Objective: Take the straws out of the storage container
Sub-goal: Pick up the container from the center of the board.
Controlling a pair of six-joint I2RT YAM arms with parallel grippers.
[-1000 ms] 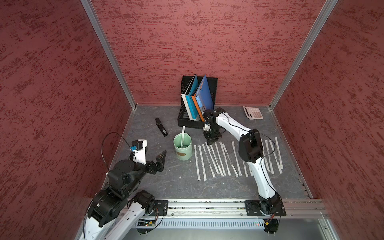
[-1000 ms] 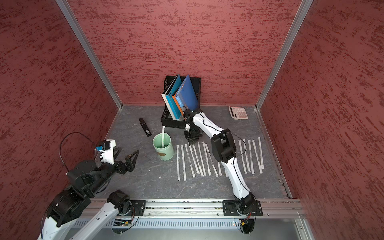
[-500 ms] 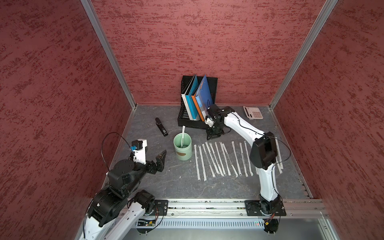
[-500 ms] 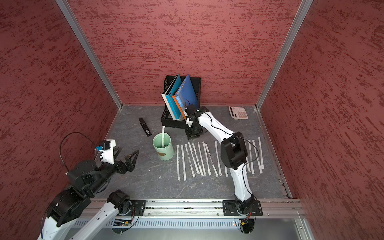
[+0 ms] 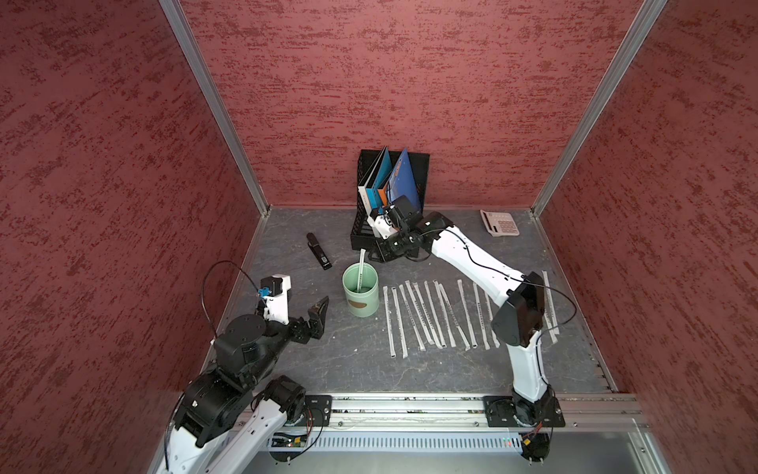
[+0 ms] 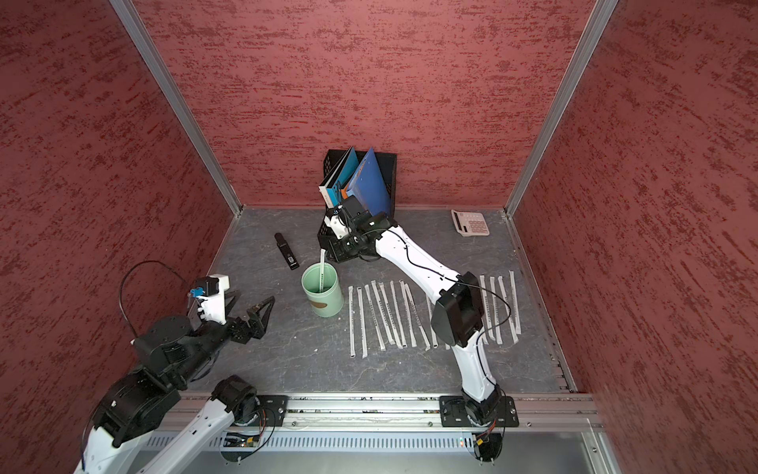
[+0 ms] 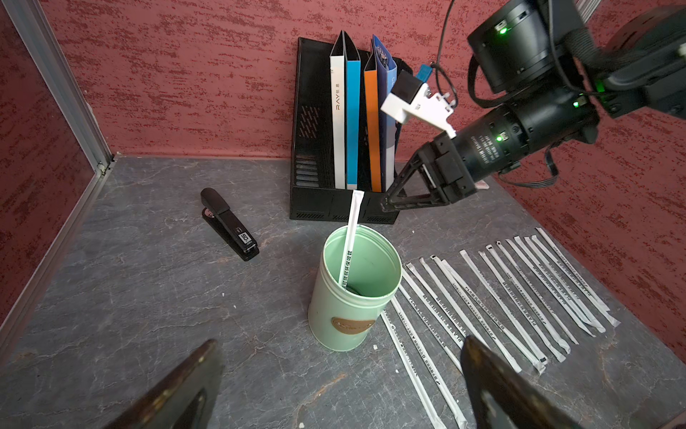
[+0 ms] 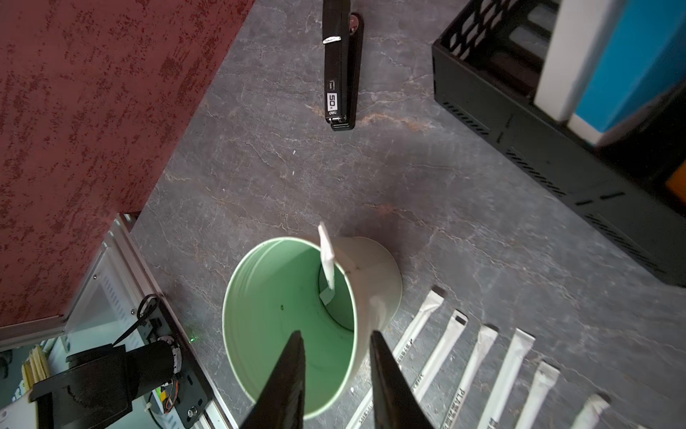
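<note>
The storage container (image 5: 360, 295) (image 6: 323, 293), a mint-green cup with a brown oval mark, stands upright on the table. One wrapped straw (image 5: 361, 266) (image 7: 350, 230) (image 8: 326, 260) leans inside it, its top above the rim. Several more straws (image 5: 430, 316) (image 6: 393, 316) (image 7: 501, 293) lie in a row to the cup's right. My right gripper (image 5: 376, 255) (image 7: 386, 202) (image 8: 336, 334) hovers just behind and above the cup, a little apart from the straw's top, open a narrow way with nothing between the fingers. My left gripper (image 6: 250, 305) (image 7: 339, 353) rests wide open and empty, left of the cup.
A black file rack (image 5: 389, 205) with folders stands right behind my right gripper. A black stapler (image 5: 319, 256) lies to the cup's back left. A calculator (image 5: 500, 223) sits at the back right. Red walls close in three sides.
My right gripper has moved left from the back of the straw row towards the cup, its elbow swinging right, and its jaws have parted a little. The left arm has stayed still.
</note>
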